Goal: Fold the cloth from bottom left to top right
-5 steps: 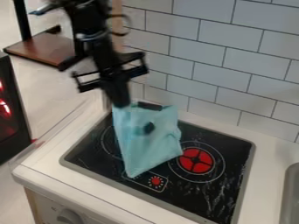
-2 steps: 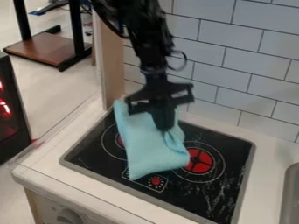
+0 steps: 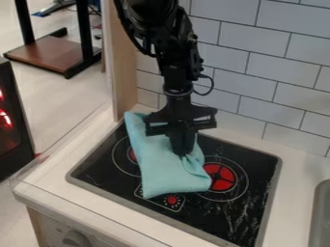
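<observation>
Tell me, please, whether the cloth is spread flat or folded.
Not spread flat: the cloth bunches into creases beside the gripper. How much of it is folded under, I cannot tell.

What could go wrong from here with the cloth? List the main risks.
The turquoise cloth is puckered beside the gripper, so further pulling might crumple it rather than leave a neat fold. The cloth could also slide as a whole across the black cooktop, since nothing else is seen holding it down. And the gripper sits low over the cooktop, so pressing further down may scrape it.
</observation>
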